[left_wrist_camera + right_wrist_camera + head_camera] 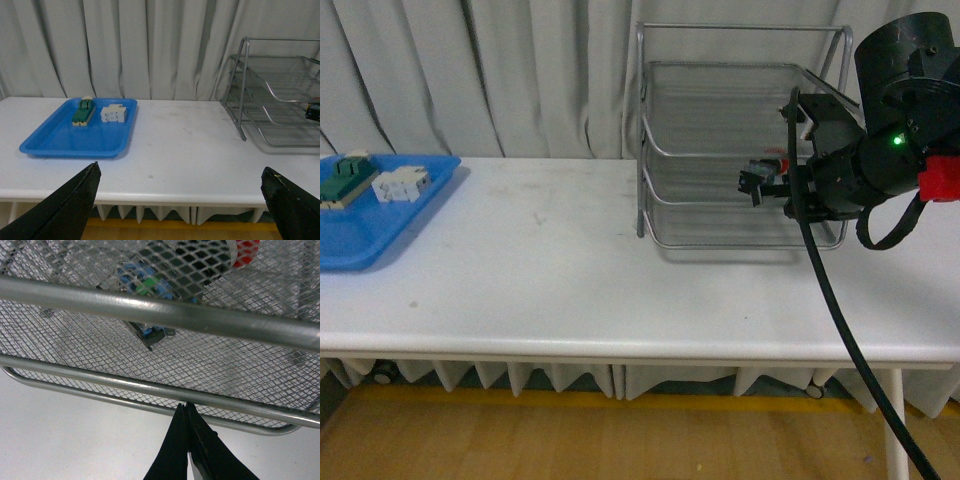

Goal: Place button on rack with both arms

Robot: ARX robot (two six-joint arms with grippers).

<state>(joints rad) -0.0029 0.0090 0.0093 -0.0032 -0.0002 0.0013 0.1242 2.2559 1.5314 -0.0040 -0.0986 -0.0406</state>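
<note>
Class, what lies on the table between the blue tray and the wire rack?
Bare white tabletop separates the blue tray and rack, shown in the left wrist view.

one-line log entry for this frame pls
button: lying in rack, on a mesh tier | right gripper: jaws shut, empty, just outside rack | left gripper: jaws open, empty, away from rack | blue tray: two parts left

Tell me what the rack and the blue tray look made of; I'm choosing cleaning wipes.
The rack looks like bare silver metal: a shiny tubular frame with fine wire mesh shelves, glinting in the right wrist view. The blue tray looks like moulded plastic, smooth, evenly coloured, with a rounded raised rim, though that is only its look.
</note>
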